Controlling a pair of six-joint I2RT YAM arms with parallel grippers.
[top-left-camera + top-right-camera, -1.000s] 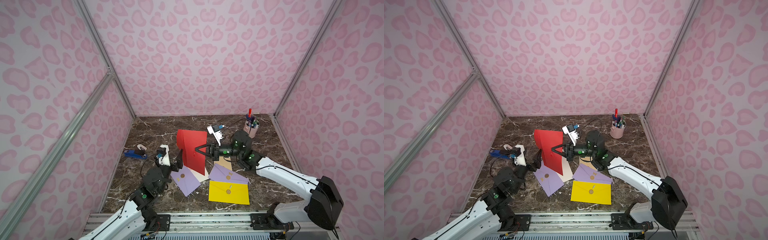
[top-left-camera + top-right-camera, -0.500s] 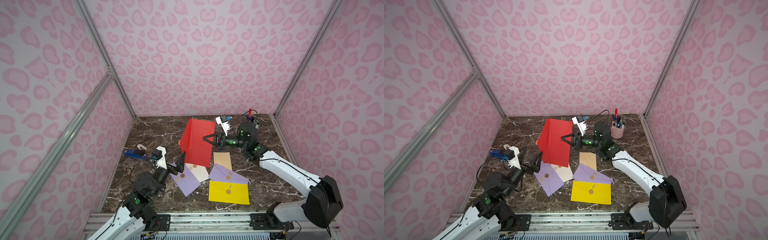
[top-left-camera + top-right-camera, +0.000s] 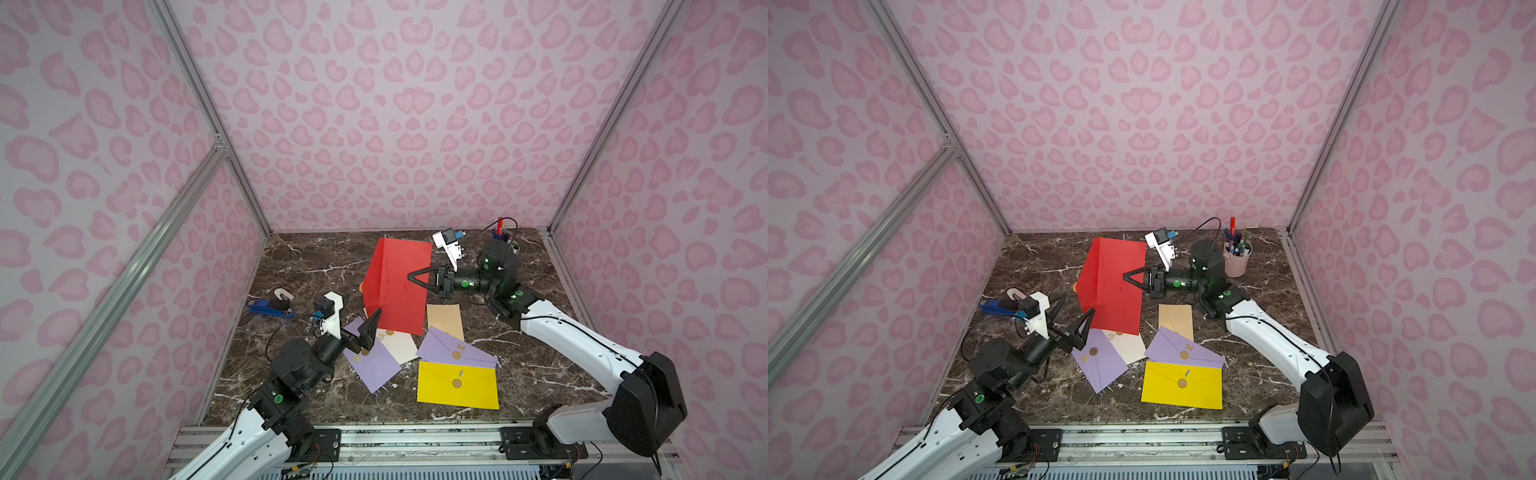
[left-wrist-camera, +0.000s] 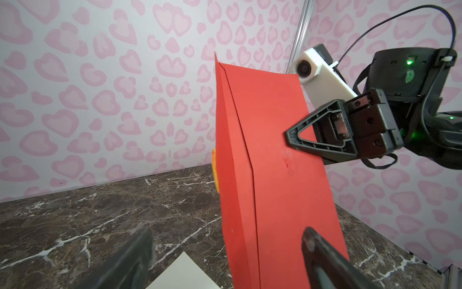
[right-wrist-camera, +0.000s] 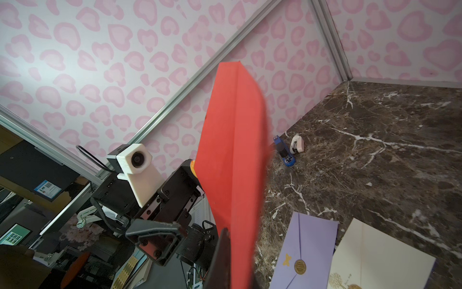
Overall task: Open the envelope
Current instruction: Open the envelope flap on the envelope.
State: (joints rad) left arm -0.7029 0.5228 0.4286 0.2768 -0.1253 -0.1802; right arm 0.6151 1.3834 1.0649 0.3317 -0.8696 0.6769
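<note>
The right end effector (image 3: 409, 277) is closed on the red envelope (image 3: 390, 266) and holds it upright above the dark marble surface (image 3: 307, 266). The left end effector (image 3: 1074, 309) is spread wide, with its fingers (image 4: 322, 255) on either side of the envelope's lower corner. Whether they touch it cannot be told. A purple envelope (image 3: 376, 365) and a yellow envelope (image 3: 457, 384) lie flat nearby.

Bare tabletop (image 3: 309, 266) beside red envelope (image 3: 395, 286)

My right arm is stretched out level, right gripper (image 3: 409, 277) pinched closed. My left arm is low, left gripper (image 3: 1079, 304) tilted up, jaws wide apart.
</note>
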